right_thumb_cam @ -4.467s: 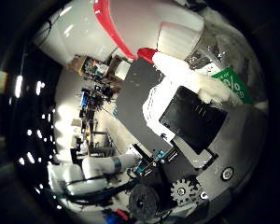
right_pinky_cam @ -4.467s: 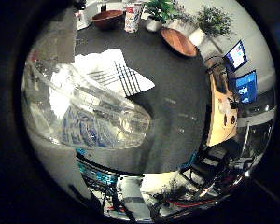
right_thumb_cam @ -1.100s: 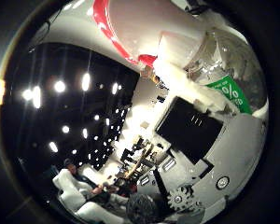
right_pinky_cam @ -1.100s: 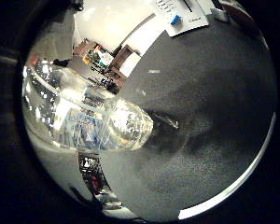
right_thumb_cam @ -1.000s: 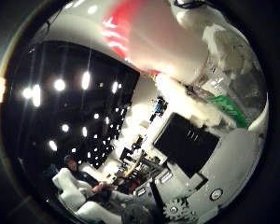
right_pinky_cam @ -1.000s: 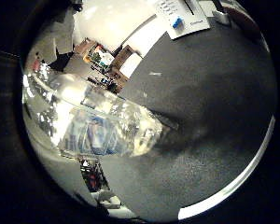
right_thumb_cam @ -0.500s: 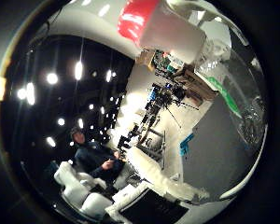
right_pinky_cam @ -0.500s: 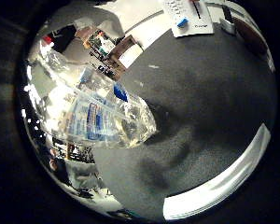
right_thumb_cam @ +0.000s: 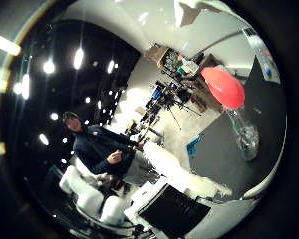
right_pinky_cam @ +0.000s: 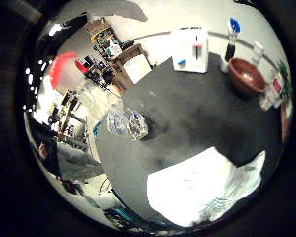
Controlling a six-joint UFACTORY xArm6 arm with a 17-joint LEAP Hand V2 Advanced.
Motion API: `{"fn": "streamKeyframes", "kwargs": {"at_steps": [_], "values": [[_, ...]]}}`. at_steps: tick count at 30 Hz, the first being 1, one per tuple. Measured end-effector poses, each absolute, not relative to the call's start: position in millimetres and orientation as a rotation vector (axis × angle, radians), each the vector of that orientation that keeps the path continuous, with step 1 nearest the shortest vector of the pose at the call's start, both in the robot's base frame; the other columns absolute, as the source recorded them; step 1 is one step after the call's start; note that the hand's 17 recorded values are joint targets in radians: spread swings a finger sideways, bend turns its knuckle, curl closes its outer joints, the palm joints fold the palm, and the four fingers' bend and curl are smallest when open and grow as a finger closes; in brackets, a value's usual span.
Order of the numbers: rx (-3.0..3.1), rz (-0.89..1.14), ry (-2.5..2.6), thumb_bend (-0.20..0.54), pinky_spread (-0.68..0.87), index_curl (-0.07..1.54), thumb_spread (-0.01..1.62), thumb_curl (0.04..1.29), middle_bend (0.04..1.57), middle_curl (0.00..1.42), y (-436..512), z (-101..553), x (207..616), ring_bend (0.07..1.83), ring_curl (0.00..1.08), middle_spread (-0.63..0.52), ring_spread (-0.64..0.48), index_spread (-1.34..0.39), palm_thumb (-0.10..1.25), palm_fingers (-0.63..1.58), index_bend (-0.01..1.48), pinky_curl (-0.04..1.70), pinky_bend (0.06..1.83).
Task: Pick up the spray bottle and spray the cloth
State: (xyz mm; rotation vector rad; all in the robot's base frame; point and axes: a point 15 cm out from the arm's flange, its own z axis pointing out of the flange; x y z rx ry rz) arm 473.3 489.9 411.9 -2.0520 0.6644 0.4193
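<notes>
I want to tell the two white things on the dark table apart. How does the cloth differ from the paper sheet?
The cloth is crumpled along one edge, with a striped patch there; the paper sheet lies flat with straight edges. The cloth bears nothing, while the paper has small red and blue items on it. The cloth lies far from the brown bowl, whereas the paper is nearer to it. Both are white and rest on the dark table.

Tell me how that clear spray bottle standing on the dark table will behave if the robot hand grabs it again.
The spray bottle is clear, thin-looking plastic, so it probably flexes and feels slick under a squeeze. It stands upright, tall and narrow with a red head, on the dark table, so a sideways nudge could tip it. Its fill level is unclear; it may be light.
</notes>
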Motion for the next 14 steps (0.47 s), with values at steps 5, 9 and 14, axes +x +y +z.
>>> {"fn": "streamKeyframes", "kwargs": {"at_steps": [5, 9, 14], "values": [[-2.071, 0.400, 0.721, -0.028, 0.66, 0.38, 0.97, 0.44, 0.22, 0.33, 458, 406, 472, 0.43, 0.15, -0.14, 0.22, -0.53, 0.48, 0.39, 0.33, 0.19, 0.78], [-2.055, 0.353, 0.735, -0.030, 0.66, 0.37, 0.97, 0.43, 0.20, 0.33, 437, 424, 477, 0.40, 0.14, -0.14, 0.22, -0.54, 0.48, 0.41, 0.31, 0.16, 0.76], [-2.096, 0.281, 0.751, -0.028, 0.66, 0.37, 0.97, 0.44, 0.19, 0.32, 407, 425, 486, 0.37, 0.14, -0.14, 0.23, -0.54, 0.49, 0.41, 0.29, 0.14, 0.74]]}}
